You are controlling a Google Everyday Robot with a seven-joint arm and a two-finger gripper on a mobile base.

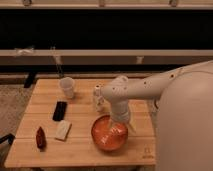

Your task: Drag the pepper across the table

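The pepper (40,138) is small, dark red and tapered. It lies near the front left edge of the light wooden table (80,152). My gripper (120,125) hangs at the end of the white arm over the round orange bowl (108,134) at the table's front middle. It is far to the right of the pepper and well apart from it.
A black phone (60,110) and a pale flat block (63,130) lie to the right of the pepper. A white cup (67,87) stands at the back. A small white bottle (98,98) stands beside the arm. A dark logo (146,152) marks the front right corner.
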